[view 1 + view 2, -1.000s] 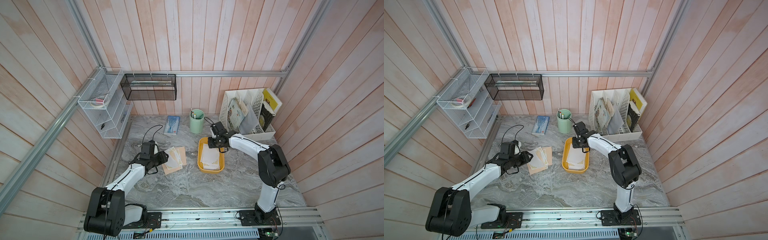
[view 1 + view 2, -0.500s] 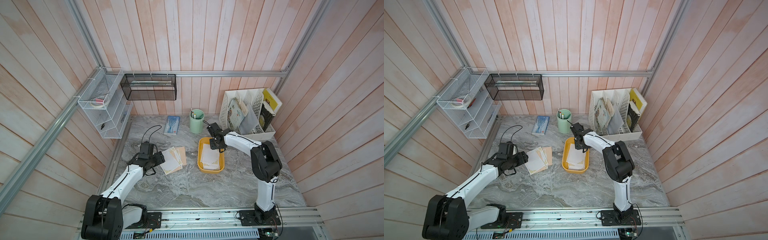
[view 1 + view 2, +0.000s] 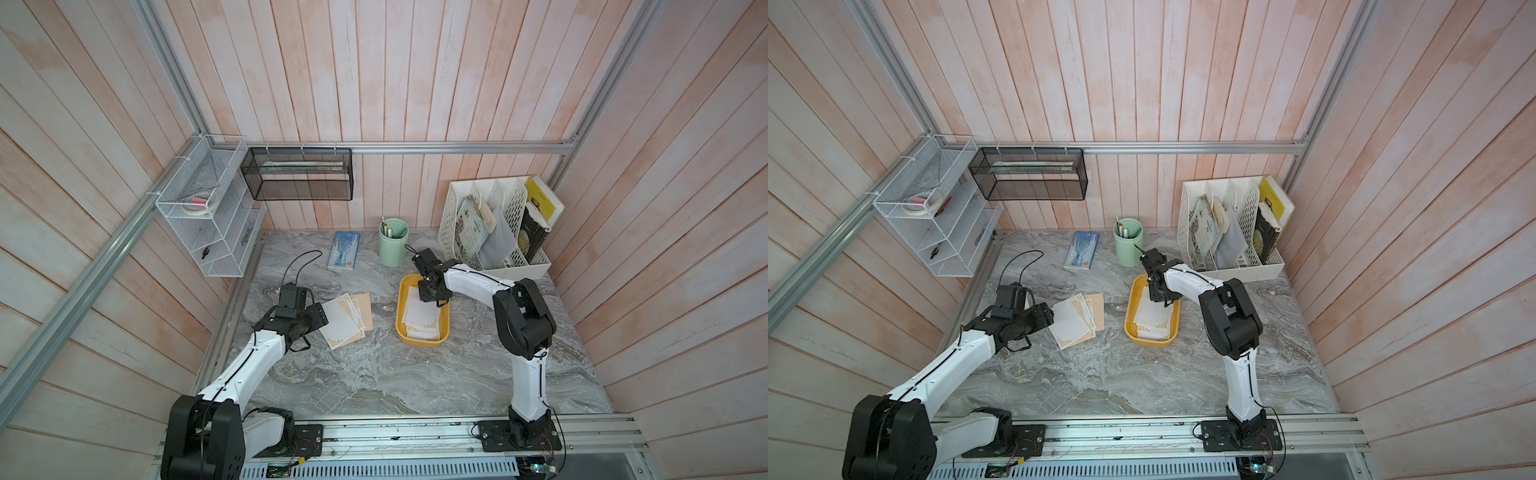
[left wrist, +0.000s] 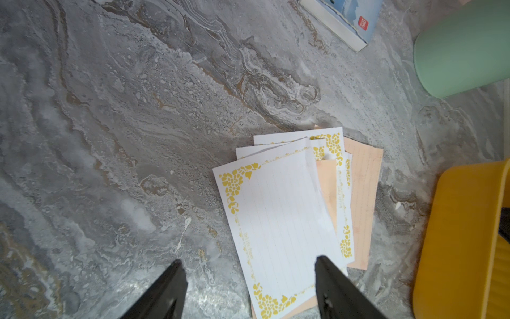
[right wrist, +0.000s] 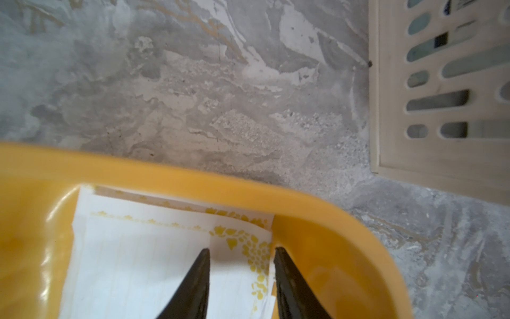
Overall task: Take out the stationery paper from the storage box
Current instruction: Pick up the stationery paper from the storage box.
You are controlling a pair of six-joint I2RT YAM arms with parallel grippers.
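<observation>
The storage box (image 3: 422,341) (image 3: 1148,340) is a shallow mustard-yellow tub right of the table's middle. White gold-cornered stationery paper (image 3: 420,318) (image 5: 132,254) lies inside it. My right gripper (image 3: 434,300) (image 5: 241,250) reaches into the box's far end, open. One tip rests on the top sheet and the other stands at that sheet's corner beside the box wall (image 5: 193,176). More stationery paper (image 3: 345,322) (image 4: 281,215), white and peach sheets fanned out, lies on the table left of the box. My left gripper (image 3: 320,316) (image 4: 248,262) hovers at the near corner of this pile, wide open and holding nothing.
A green pen cup (image 3: 392,245) and a blue booklet (image 3: 344,250) stand behind the box. The white file organizer (image 3: 494,232) is close behind my right arm. A black mesh basket (image 3: 297,178) and a white wire shelf (image 3: 208,216) hang on the walls.
My left gripper's jaws have widened beside the pile on the table. My right gripper has sunk from the box's far rim down onto the paper inside, its jaws narrowing a little.
</observation>
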